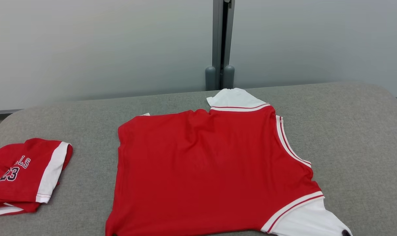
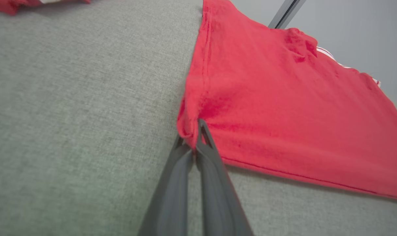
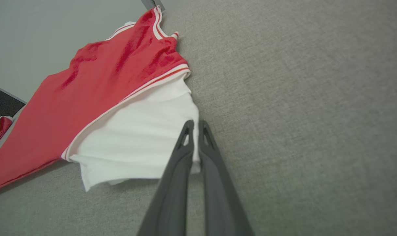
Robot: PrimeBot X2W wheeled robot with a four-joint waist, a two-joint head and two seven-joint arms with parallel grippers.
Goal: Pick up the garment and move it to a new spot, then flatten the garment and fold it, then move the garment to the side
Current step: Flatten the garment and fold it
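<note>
Red-and-white jersey (image 1: 211, 170) lies spread on grey fabric surface (image 1: 355, 131). Left pincer (image 2: 192, 134) clamps its red hem corner, right pincer (image 3: 195, 127) its white sleeve. Flattening, I'd judge; next, lift both evenly to fold.

Our left gripper (image 2: 191, 132) has its two dark fingers pressed together, and a red corner of the jersey (image 2: 283, 114) is pinched between the tips. Our right gripper (image 3: 196, 124) is closed in the same way, with the edge of the white sleeve between its fingers.
</note>
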